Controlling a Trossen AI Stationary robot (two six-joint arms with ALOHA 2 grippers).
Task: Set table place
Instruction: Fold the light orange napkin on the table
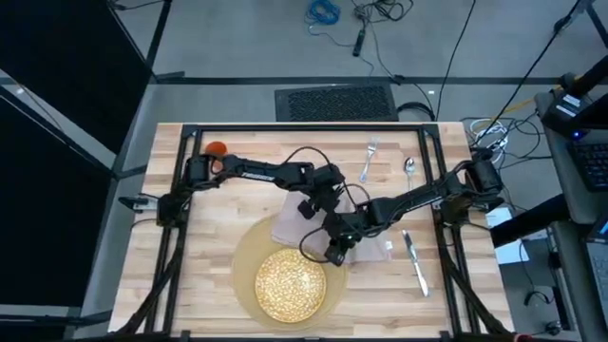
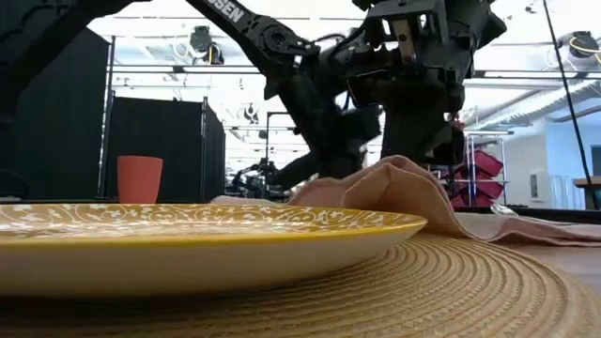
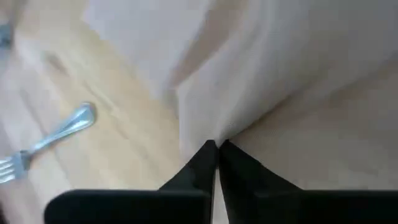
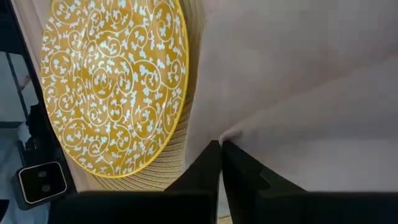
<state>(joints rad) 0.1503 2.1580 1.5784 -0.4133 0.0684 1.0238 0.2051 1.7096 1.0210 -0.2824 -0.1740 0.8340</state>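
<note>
Here, napkin (image 1: 290, 226) lies mid-table beside plate (image 1: 288, 283), edge overlapping mat (image 1: 242, 255). Left gripper (image 3: 216, 149) and right gripper (image 4: 220, 149) each pinch cloth. Soft, light, limp; probably best gripped at corners, or it sags.

Plate (image 1: 290, 283) on mat (image 1: 243, 256), napkin (image 1: 293, 226) just behind.
</note>
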